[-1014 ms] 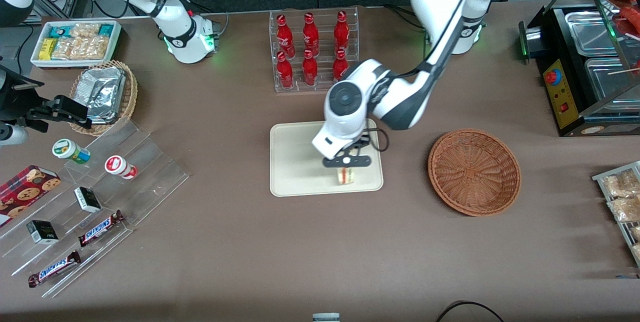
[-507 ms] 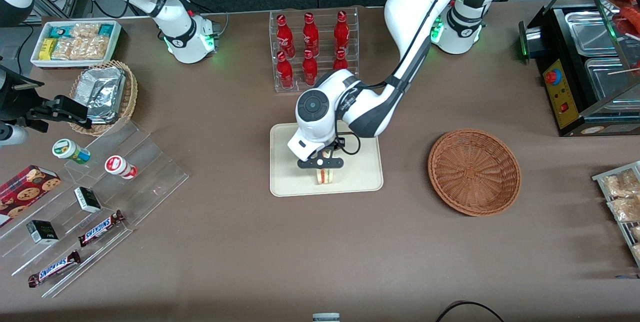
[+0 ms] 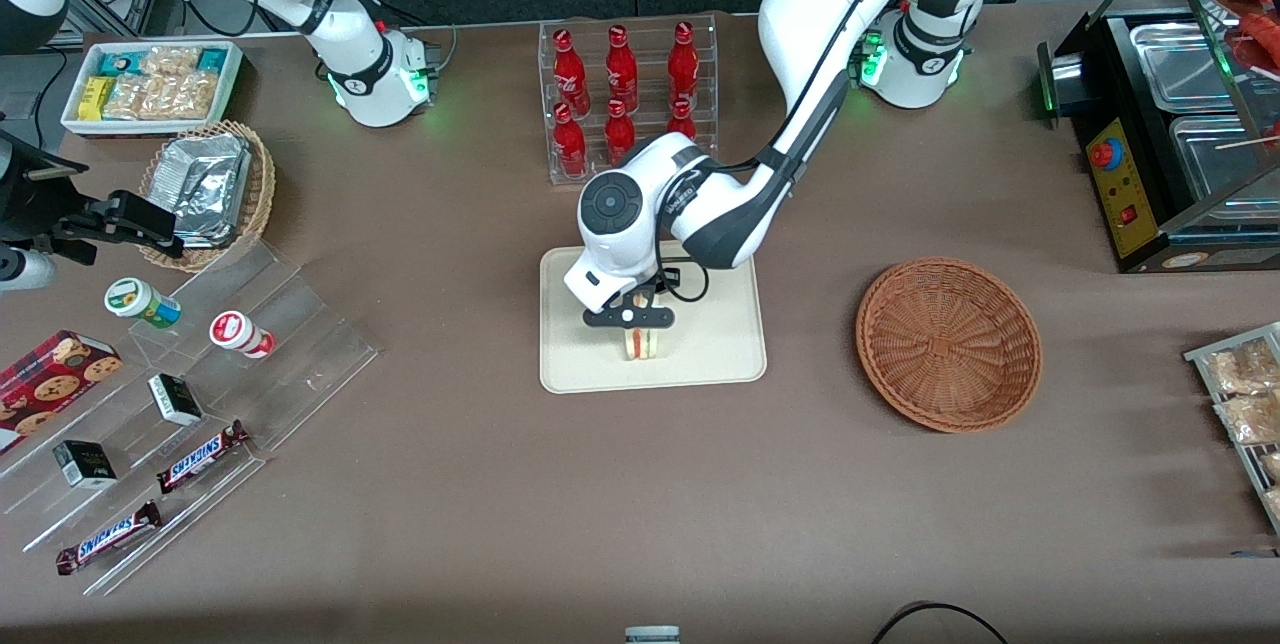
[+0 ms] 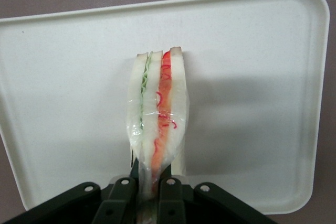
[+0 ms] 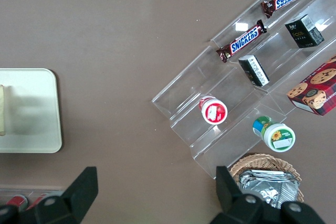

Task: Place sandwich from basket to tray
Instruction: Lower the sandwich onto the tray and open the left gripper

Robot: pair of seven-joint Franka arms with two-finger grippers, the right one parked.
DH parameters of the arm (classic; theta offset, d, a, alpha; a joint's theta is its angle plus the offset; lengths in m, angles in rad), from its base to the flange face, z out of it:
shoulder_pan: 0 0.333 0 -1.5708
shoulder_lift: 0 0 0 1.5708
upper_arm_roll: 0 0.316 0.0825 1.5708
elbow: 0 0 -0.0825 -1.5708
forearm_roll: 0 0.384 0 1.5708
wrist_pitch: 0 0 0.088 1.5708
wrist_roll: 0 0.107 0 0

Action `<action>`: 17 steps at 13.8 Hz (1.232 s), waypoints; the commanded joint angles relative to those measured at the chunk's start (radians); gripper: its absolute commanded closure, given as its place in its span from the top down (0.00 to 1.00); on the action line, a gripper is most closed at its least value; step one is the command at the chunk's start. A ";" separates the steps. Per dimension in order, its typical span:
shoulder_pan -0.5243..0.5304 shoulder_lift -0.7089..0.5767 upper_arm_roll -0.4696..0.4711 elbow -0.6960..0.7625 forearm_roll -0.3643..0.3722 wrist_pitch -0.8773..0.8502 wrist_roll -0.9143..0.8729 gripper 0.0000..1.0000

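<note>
The sandwich [image 3: 642, 342], a wedge of pale bread with red, pink and green layers [image 4: 156, 114], hangs over the cream-white tray [image 3: 580, 364] with my gripper [image 3: 630, 322] shut on its narrow end. From the wrist view the black fingers [image 4: 122, 195] squeeze the wrapped wedge, and the tray [image 4: 252, 77] spreads out beneath it. I cannot tell whether the sandwich touches the tray. The reddish-brown wicker basket [image 3: 948, 342] sits empty on the table, toward the working arm's end.
A clear rack of red bottles [image 3: 622, 94] stands farther from the front camera than the tray. A tan wicker basket with foil packets [image 3: 208, 189], a white snack bin [image 3: 150, 84] and an acrylic step stand with snacks [image 3: 170, 404] lie toward the parked arm's end.
My gripper carried the sandwich sideways over the tray, away from the basket, toward the tray's middle. The arm's wrist swung with it.
</note>
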 commanded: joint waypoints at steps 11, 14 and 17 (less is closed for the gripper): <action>-0.022 0.002 0.017 -0.029 0.007 0.048 -0.026 1.00; -0.020 -0.012 0.021 -0.027 0.010 0.036 -0.058 1.00; -0.002 -0.073 0.032 -0.027 0.027 -0.021 -0.088 1.00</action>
